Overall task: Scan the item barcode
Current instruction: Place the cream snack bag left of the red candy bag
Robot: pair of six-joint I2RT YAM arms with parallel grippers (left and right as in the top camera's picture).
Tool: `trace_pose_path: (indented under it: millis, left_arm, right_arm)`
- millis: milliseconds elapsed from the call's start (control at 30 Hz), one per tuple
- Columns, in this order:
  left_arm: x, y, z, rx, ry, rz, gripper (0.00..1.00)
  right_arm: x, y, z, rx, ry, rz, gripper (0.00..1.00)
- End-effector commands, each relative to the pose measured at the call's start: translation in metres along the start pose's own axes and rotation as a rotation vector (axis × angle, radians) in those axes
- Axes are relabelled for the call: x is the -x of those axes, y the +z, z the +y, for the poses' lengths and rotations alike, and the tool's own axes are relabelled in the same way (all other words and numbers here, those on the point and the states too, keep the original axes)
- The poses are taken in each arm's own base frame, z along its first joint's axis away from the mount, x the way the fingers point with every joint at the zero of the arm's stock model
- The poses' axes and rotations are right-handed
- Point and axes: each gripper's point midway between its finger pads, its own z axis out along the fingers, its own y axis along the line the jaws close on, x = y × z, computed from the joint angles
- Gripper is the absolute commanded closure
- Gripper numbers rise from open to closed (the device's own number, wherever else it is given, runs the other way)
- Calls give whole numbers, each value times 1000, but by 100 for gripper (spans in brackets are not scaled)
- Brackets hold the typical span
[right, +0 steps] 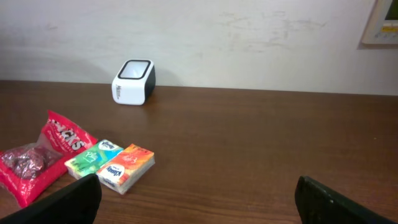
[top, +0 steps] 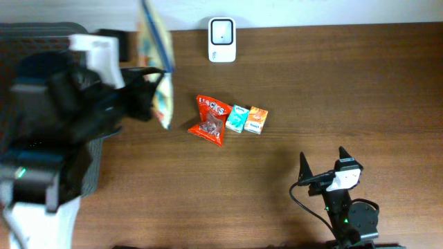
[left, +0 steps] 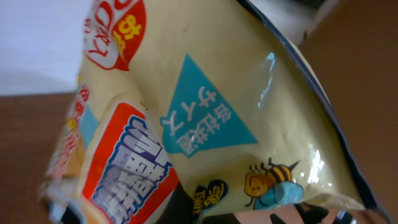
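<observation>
Left wrist: Japanese lettering covers snack bag (left: 217, 124)

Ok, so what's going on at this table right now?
The left gripper is shut on a yellow snack bag, holding it up off the table, off to one side of the white scanner. The right gripper hangs open and empty at the near side. A red snack bag and two small packs, green and orange, lie mid-table, untouched.
</observation>
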Motion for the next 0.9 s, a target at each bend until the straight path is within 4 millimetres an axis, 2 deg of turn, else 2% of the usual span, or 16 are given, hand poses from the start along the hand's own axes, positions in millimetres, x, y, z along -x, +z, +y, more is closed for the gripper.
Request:
trace_pose_path:
  millis: [0,33,67,133,200,267,400,500,567,600,633,667,700,767,800,867]
  left_arm:
    - [-29,66,0,50,16,139,100]
    - [-37,79,2,64,18,171,100]
    - [-55,107,11,117,19,234,100]
    - [-80,134,51,360,-105,285,100]
    - [-112,142,103,701,-317,281,100]
    - [-135,156,121,779,-326,334,100]
    - [-192,191,153,902,-418,441,100]
    - [-224,208,169,978,-507,466,100]
    - [-229,213,178,1007,-488,457,71]
    - [-226,211,182,1032,-469,439,69]
    - [-220,208,186,1053,-440,418,59]
    - [-210,208,185,1040,-386,417,48]
    - [-203,209,183,1019,-350,423,42]
    - [-171,208,170,954,-245,422,22]
    - [-150,204,161,923,-202,407,22]
    - [-120,192,147,893,-171,377,21]
  right_arm:
    - [-3,0,-1,-4,1,4,2]
    - [-3,0,-1,-4,1,4,2]
    - [-3,0,-1,-4,1,5,2]
    - [-3,0,-1,-4,1,5,2]
    - [-3,0,-1,-4,1,5,1]
    - [-3,0,-1,-4,1,4,2]
    - [-3,0,-1,-4,1,4,2]
    - [-3,0,-1,-4,1,5,1]
    - [-3,0,-1,-4,1,5,1]
    - [-3,0,-1,-4,1,4,1]
    - [-3,0,-1,-4,1,5,2]
    - [-3,0,-1,-4,1,5,2]
    - [-3,0,-1,-4,1,5,2]
    - [-3,0,-1,-4,1,5,1]
    - [-3,0,-1,-4,1,5,2]
    - [-3,0,-1,-4,1,5,2]
